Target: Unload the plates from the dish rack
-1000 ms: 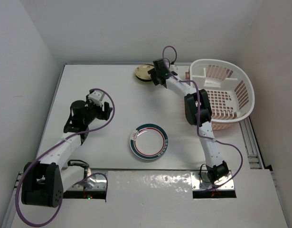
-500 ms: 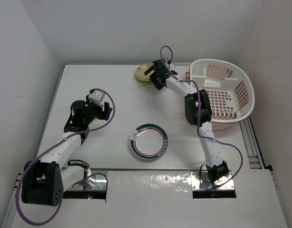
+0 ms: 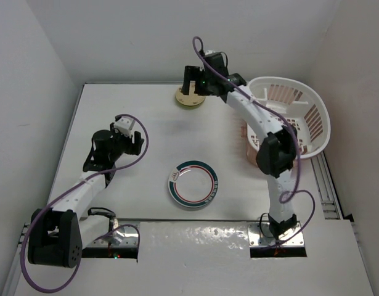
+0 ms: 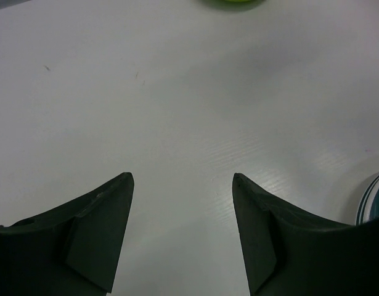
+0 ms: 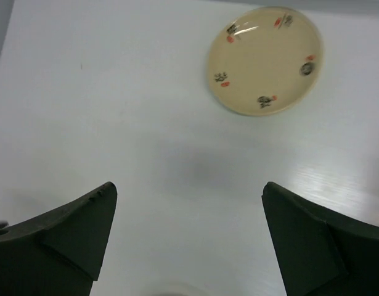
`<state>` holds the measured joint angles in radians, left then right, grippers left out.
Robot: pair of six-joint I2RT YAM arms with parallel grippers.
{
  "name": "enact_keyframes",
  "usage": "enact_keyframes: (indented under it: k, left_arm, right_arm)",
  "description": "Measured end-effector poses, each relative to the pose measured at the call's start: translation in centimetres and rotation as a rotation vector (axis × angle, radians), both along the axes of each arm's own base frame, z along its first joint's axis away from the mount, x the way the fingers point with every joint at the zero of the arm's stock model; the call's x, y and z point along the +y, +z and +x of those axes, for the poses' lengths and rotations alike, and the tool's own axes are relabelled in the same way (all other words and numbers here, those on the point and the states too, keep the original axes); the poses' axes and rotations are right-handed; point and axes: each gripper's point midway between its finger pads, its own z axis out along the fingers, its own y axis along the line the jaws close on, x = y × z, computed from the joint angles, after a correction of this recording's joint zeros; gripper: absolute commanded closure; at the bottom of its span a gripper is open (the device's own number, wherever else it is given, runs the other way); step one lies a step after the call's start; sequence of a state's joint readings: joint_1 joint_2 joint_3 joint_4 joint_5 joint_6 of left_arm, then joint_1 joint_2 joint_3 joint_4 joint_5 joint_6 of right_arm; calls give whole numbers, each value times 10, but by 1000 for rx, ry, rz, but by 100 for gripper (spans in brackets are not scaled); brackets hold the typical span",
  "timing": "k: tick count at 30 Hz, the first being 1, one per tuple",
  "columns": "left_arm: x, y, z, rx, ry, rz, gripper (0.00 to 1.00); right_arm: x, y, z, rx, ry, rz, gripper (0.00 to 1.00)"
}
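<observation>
Tan plate (image 5: pixel 265 60) lies beyond spread end effector (image 5: pixel 188 185).

The dish rack (image 3: pixel 321 111), a white slotted oval basket on a salmon-pink base, stands upright at the tabletop's right edge, toward the far corner. A small tan plate (image 5: pixel 264 60) with red and dark marks lies flat near the far edge, left of the rack. A larger white plate (image 3: pixel 193 183) with a green-red rim lies flat toward the middle of the near edge. Only a sliver of the lime-green plate (image 4: pixel 232 2) shows.

Right arm (image 3: pixel 254 113) reaching far, right end effector (image 5: pixel 189 188) spread wide, left arm (image 3: pixel 84 187) bent, left end effector (image 4: pixel 183 179) partly parted
</observation>
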<state>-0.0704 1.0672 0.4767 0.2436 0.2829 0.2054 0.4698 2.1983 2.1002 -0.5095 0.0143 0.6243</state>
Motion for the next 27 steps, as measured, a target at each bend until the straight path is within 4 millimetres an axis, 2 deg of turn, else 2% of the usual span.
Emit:
enact_keyframes:
  k: [2,3,6,8,11,15,17,18,20,23,25,27]
  left_arm:
    - [3,1,1,-3,15,4,37]
    - [4,2,2,-5,25,7,37]
    - [9,5,5,-14,50,15,37]
    - [11,7,7,-18,67,19,37]
    - [16,11,10,-24,95,21,37]
    - [22,17,13,-30,142,19,36]
    - [26,19,15,-28,168,18,35]
    - [29,20,15,-24,185,18,34]
    - [33,22,16,-18,219,13,34]
    - [41,24,17,-6,280,3,34]
    - [45,23,17,2,309,-4,34]
    - [47,20,15,16,325,-7,34]
  right_arm:
    - [-18,40,-17,-92,87,-124,1]
    - [-32,53,-24,-132,102,-197,1]
    - [-93,71,-57,-169,97,-472,1]
    - [-139,68,-79,-130,65,-639,1]
    - [-209,56,-102,-23,-46,-753,1]
    - [-318,49,-134,81,-340,-716,1]
    - [-358,55,-158,93,-486,-680,1]
    - [-370,59,-168,85,-542,-661,1]
    - [-382,72,-185,49,-614,-616,1]
    - [-384,89,-194,-17,-676,-560,1]
    - [-384,88,-195,-35,-707,-535,1]
    - [-385,78,-197,-18,-738,-526,1]
